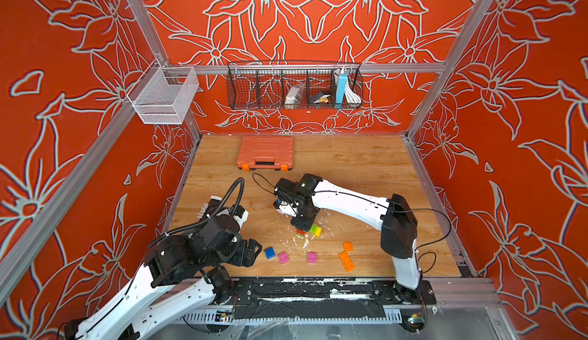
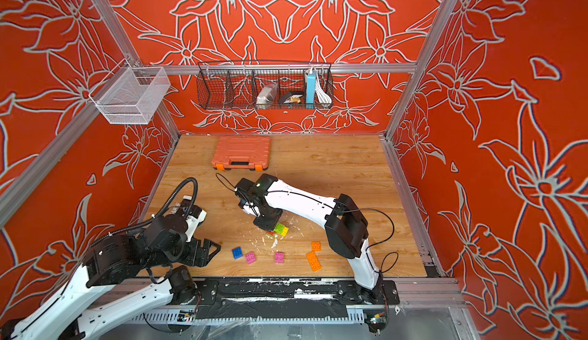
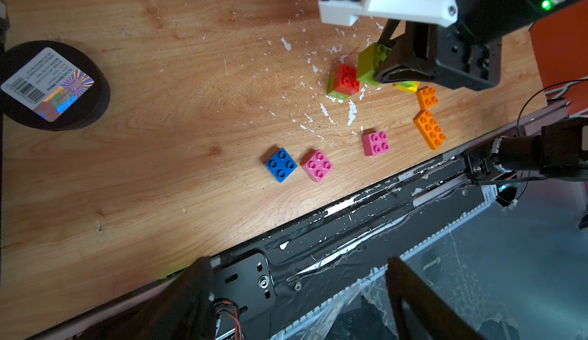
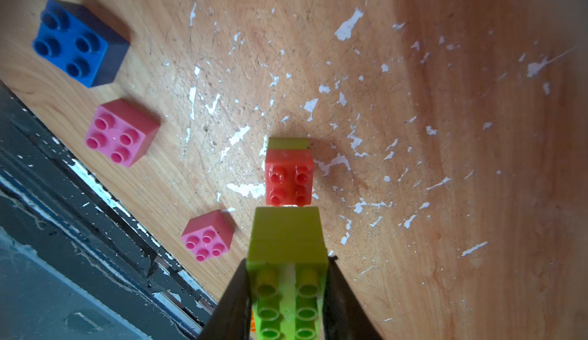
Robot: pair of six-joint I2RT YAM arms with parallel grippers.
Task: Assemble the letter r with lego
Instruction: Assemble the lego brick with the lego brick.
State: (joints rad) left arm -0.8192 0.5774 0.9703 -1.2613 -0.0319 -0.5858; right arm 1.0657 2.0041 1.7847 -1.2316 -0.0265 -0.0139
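Note:
My right gripper point(image 4: 288, 294) is shut on a long green lego brick point(image 4: 288, 236), held tilted just above the table, mid-table in both top views point(image 1: 315, 228). Beside its end sits a red brick point(image 4: 289, 177) stacked on a green one point(image 4: 288, 142). A yellow brick point(image 3: 405, 86) is joined to the held green one. Near the front edge lie a blue brick point(image 1: 269, 253), two pink bricks point(image 1: 283, 257) point(image 1: 312, 257), a square orange brick point(image 1: 347, 246) and a long orange one point(image 1: 346, 261). My left gripper point(image 3: 296, 300) is open and empty over the front rail, left of the blue brick point(image 3: 281, 164).
A salmon-orange toolbox point(image 1: 265, 152) lies at the back of the wooden table point(image 1: 366, 163). A black wire basket point(image 1: 294, 85) and a white mesh basket point(image 1: 164, 95) hang on the walls. White paint flecks dot the wood. A black rail point(image 1: 318, 290) runs along the front edge.

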